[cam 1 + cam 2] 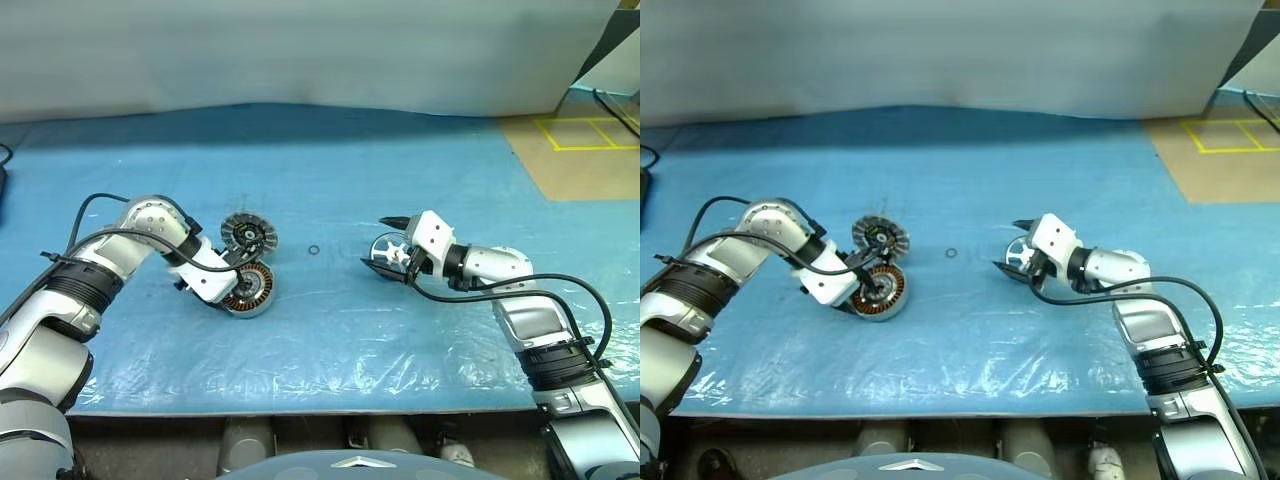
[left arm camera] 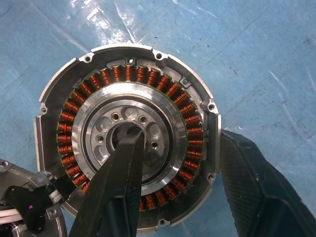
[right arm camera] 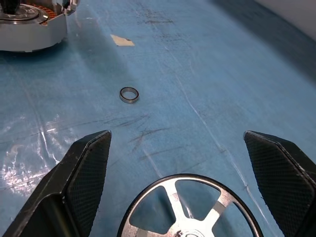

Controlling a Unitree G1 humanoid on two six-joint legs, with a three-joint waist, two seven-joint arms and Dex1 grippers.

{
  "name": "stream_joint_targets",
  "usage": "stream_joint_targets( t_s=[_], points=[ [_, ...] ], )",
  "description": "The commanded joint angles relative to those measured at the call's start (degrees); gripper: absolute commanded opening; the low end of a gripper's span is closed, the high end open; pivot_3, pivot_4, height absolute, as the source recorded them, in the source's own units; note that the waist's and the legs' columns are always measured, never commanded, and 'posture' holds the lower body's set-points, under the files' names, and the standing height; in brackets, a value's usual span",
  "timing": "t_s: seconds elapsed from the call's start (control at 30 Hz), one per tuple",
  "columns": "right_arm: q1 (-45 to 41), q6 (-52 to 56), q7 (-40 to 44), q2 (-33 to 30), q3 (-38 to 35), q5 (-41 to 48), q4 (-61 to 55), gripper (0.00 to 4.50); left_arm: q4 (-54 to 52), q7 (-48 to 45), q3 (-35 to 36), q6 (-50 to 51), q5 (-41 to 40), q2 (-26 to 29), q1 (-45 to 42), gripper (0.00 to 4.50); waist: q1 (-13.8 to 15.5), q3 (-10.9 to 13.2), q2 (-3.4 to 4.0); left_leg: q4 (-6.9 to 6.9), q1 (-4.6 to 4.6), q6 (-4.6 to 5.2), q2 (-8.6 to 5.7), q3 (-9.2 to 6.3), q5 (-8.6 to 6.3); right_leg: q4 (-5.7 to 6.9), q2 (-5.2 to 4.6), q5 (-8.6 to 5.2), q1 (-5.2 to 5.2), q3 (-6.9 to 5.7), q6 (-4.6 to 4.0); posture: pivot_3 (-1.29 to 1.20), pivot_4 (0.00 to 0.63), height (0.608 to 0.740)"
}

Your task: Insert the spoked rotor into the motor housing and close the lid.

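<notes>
The motor housing (image 1: 256, 290), a silver-rimmed puck with copper coils around a pale hub (image 2: 128, 84), lies on the blue mat at the left. My left gripper (image 2: 181, 140) points down onto it, one finger in the hub's hole and the other against the outer rim, shut on that side of the housing. Just behind the housing lies the lid (image 1: 246, 234), a grey ribbed disc. Right of centre, the shiny spoked rotor (image 1: 388, 254) rests flat on the mat. My right gripper (image 1: 380, 243) stands open around it, its fingers (image 3: 89, 163) wide on either side and clear of the rotor (image 3: 190, 207).
A small metal ring (image 1: 314, 250) lies loose on the mat between the two groups, also seen from the right wrist as the ring (image 3: 129, 94). The blue mat (image 1: 330, 350) ends near the front edge. A tan board with yellow tape (image 1: 585, 135) sits at the back right.
</notes>
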Motion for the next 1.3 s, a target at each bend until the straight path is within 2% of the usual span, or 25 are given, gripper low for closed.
stream_joint_targets(
  t_s=[0.03, 0.23, 0.6, 0.77, 1.07, 1.13, 1.27, 1.3],
  points=[
    [0.47, 0.32, 0.12, -1.07, -2.24, 1.28, -2.85, 4.50, -3.21, -0.23, 0.39, 1.47, -0.85, -0.95, -0.88, 1.90, 0.18, 0.00, 0.00, 0.00, -0.02, 0.00, 0.00, 0.00, 0.00, -0.02, 0.00, 0.00, 0.00, 0.00, 0.00, 0.00, 0.150, 0.740],
    [2.15, 1.49, 0.04, -2.07, -2.94, 1.92, -4.67, 4.50, -3.65, -0.23, 0.45, 2.19, -0.29, -4.14, -2.52, 1.90, 0.84, 0.00, -0.01, -0.01, -0.08, 0.05, 0.02, 0.00, 0.03, -0.06, 0.02, 0.00, -0.02, -0.03, 0.00, 0.00, 0.150, 0.740],
    [5.06, 3.61, -0.78, -2.68, -3.90, 2.31, -8.11, 4.50, 2.62, -0.17, -1.00, 0.74, 4.67, -13.06, -7.86, 1.90, 1.01, 0.03, -0.04, -0.01, -0.11, 0.05, 0.00, -0.02, 0.03, -0.08, 0.03, 0.01, -0.02, -0.03, 0.01, 0.00, 0.150, 0.740],
    [5.90, 4.05, -1.48, -2.52, -3.96, 2.24, -9.07, 4.50, 2.75, -0.22, -1.38, 0.38, 5.05, -14.01, -7.58, 1.90, 0.93, 0.03, -0.05, -0.03, -0.07, 0.04, 0.00, -0.04, 0.02, -0.09, 0.07, 0.01, -0.02, -0.03, 0.02, 0.00, 0.150, 0.740],
    [5.03, 5.65, -2.15, -2.05, -3.38, 2.35, -10.34, 4.50, -0.10, -0.23, -5.07, 4.16, 0.85, -11.38, -7.19, 1.90, 0.93, 0.03, -0.05, -0.05, -0.07, 0.00, 0.00, -0.06, 0.00, -0.11, 0.07, 0.02, -0.02, -0.03, 0.03, 0.00, 0.150, 0.740],
    [4.72, 5.82, -2.10, -1.89, -3.23, 2.41, -10.38, 4.50, -0.78, -0.23, -5.41, 5.05, -0.77, -11.13, -7.34, 2.51, 0.94, 0.03, -0.05, -0.05, -0.07, 0.00, 0.00, -0.05, 0.00, -0.11, 0.07, 0.02, -0.02, -0.03, 0.03, 0.00, 0.150, 0.740],
    [4.11, 5.66, -1.93, -1.44, -2.86, 2.29, -9.87, 4.50, -0.71, -0.01, -1.69, 4.42, -0.71, -12.49, -6.64, 3.69, 0.96, 0.03, -0.05, -0.04, -0.09, 0.00, -0.01, -0.06, 0.00, -0.12, 0.07, 0.02, -0.02, -0.03, 0.03, 0.00, 0.150, 0.740],
    [3.91, 5.52, -1.85, -1.30, -2.77, 2.27, -9.61, 4.50, -1.20, -0.09, -1.34, 4.85, -1.32, -12.30, -6.50, 3.69, 0.96, 0.03, -0.05, -0.04, -0.09, 0.00, -0.01, -0.06, 0.00, -0.12, 0.07, 0.02, -0.01, -0.03, 0.03, 0.00, 0.150, 0.740]
  ],
)
